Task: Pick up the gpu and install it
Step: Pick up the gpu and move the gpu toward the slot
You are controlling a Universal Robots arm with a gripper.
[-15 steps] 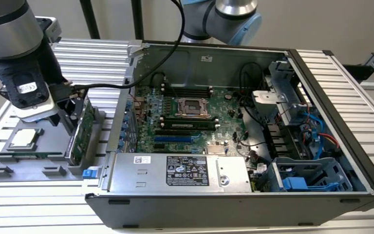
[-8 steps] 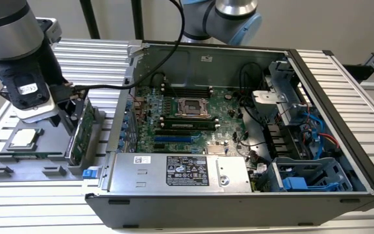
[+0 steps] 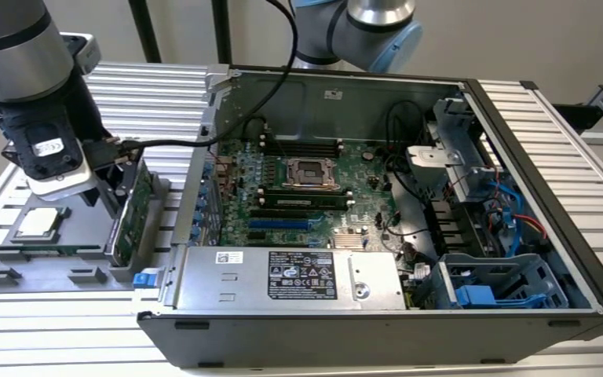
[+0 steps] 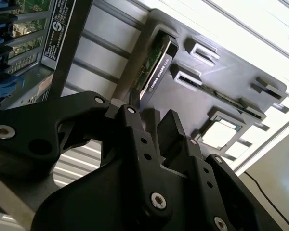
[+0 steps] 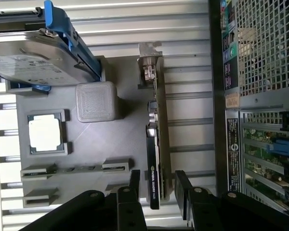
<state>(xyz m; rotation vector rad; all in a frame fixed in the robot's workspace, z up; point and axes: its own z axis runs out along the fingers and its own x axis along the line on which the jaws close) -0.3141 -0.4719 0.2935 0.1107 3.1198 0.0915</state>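
The gpu (image 3: pixel 131 210) stands on edge in a slot of the grey parts tray (image 3: pixel 29 271), at the exterior view's left, beside the open computer case (image 3: pixel 553 196). In the first wrist view the gpu (image 5: pixel 156 139) is a thin green-and-black card with its silver bracket at the far end. My gripper (image 5: pixel 159 185) is open and straddles the card's near end, one black finger (image 5: pixel 134 182) on each side with small gaps. In the second wrist view the gripper (image 4: pixel 148 115) hangs just over the gpu (image 4: pixel 154 67).
The tray also holds a square silver processor (image 5: pixel 45 134), a hard drive in a blue frame (image 5: pixel 33 62), a grey block (image 5: pixel 96 101) and a memory stick (image 5: pixel 72 168). The case wall (image 5: pixel 216 96) runs close beside the card. Inside lie the motherboard (image 3: pixel 291 188) and power supply (image 3: pixel 280 276).
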